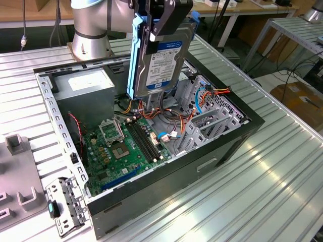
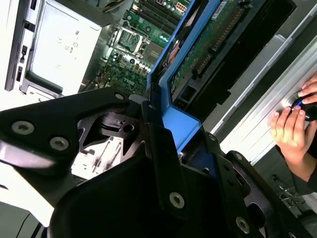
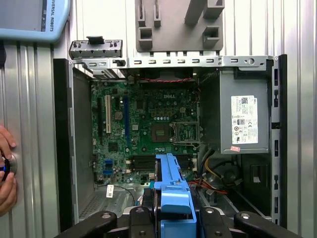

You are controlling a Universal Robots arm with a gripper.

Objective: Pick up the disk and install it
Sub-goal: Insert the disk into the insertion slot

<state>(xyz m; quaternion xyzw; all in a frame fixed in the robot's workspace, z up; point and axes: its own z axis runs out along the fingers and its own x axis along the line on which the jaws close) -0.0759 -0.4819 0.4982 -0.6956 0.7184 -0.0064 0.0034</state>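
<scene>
The disk hangs upright on its edge above the open computer case, over the middle of the case and the cables behind the motherboard. Its white label with a blue band faces the exterior camera, and blue rails run along its sides. My gripper is shut on its upper end. In the second wrist view the disk shows its green circuit side between the black fingers. In the first wrist view the disk's blue rail sticks out from the gripper over the case.
A grey power-supply box sits in the case's far corner, and a metal drive cage with loose cables stands at the exterior view's right. A person's hand rests on the table beside the case. A grey fixture lies at the exterior view's left.
</scene>
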